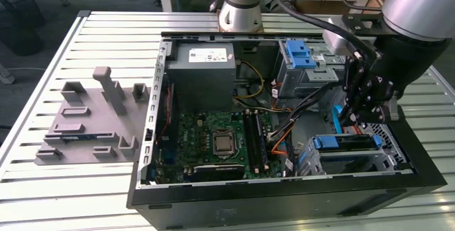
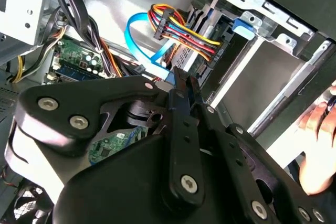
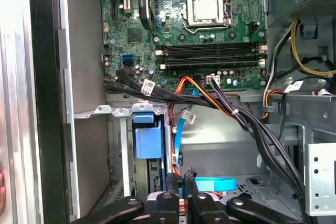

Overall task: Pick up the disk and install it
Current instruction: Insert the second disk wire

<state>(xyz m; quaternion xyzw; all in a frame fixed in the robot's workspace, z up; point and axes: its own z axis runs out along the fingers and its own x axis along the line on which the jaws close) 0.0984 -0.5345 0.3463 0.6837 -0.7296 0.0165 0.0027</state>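
1. Gripper (image 2: 181,74): the fingers are drawn close together, and nothing is seen between them in either wrist view. In the exterior view the gripper (image 1: 354,118) hangs inside the open computer case (image 1: 284,205), above the lower drive bay on the exterior view's right.
2. Blue data cable (image 2: 137,38) and coloured power wires (image 2: 178,27): both lie just beside the fingertips. Judgement: any sideways motion here could hook a loop and pull a connector loose.
3. Disk (image 1: 346,142): it sits in the lower drive bay, blue carrier face outward, directly under the gripper. In the first wrist view the disk (image 3: 147,137) appears to be slotted between the bay rails. Whether it is fully seated cannot be determined. Judgement: a partly seated carrier could bind or tilt if pressed off-centre.
4. Person's hand (image 2: 320,129): it rests near the outer case wall. Judgement: arm motion toward that side creates a pinch hazard.
5. Black cable bundle (image 3: 247,124): it crosses above the bay toward the motherboard (image 3: 210,40). Judgement: a rising wrist could catch it.
6. Upper blue latch (image 1: 300,55) and grey power supply (image 1: 206,66): both stand well apart from the gripper, deeper in the case.
7. Grey fixture tray (image 1: 92,119): it lies outside the case, on the exterior view's left.
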